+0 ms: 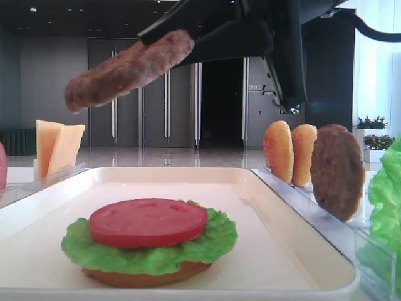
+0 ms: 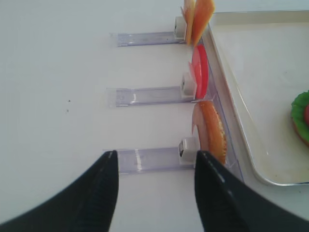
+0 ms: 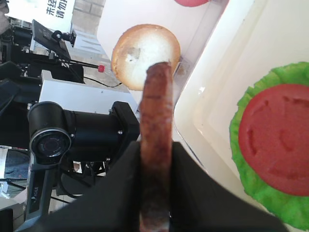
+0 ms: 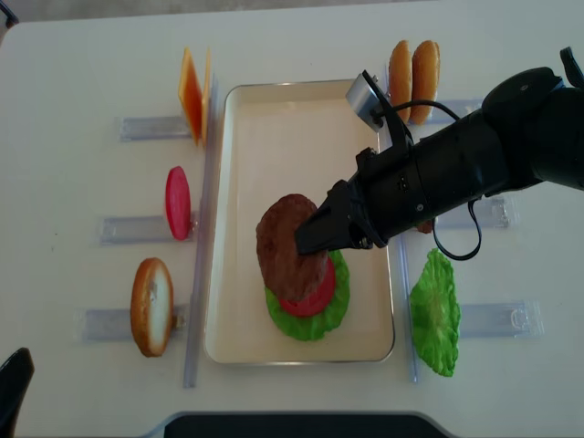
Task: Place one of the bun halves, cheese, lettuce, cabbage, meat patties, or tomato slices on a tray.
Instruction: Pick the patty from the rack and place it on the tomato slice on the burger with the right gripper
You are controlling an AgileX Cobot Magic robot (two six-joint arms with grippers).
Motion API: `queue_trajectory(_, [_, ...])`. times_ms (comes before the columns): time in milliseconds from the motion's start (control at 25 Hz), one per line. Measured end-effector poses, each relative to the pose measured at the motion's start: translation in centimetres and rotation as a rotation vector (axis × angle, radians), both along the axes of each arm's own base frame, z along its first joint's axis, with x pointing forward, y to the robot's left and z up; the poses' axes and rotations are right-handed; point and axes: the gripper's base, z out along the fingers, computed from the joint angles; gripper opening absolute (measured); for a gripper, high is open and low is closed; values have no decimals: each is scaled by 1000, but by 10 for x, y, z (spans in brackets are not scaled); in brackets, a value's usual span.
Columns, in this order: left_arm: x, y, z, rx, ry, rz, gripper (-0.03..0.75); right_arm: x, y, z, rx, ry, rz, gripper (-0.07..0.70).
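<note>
My right gripper is shut on a brown meat patty, clamping its edge between both fingers. The patty hangs tilted above the cream tray, over a stack lying there. That stack is a bun half, frilly green lettuce and a red tomato slice on top. The tomato slice and lettuce lie to the right of the patty in the right wrist view. My left gripper stands open over the table left of the tray, holding nothing.
Clear racks line both sides of the tray. On the left stand cheese, a tomato slice and a bun half. On the right stand two bun halves, another patty and lettuce.
</note>
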Motion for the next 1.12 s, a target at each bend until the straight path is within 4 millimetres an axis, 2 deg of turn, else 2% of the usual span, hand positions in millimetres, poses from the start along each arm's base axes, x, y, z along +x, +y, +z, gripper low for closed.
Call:
queue_trajectory(160, [0,0,0,0,0,0,391,0,1,-7,3,30,21,142])
queue_trajectory(360, [0,0,0,0,0,0,391,5,5,-34,-14,108,42,142])
queue_trajectory(640, [0,0,0,0,0,0,391,9,9,-61,-23,153,49,141])
queue_trajectory(840, [0,0,0,0,0,0,391,12,10,-72,-18,164,41,141])
queue_trajectory(1120, [0,0,0,0,0,0,391,17,5,-74,-10,161,17,141])
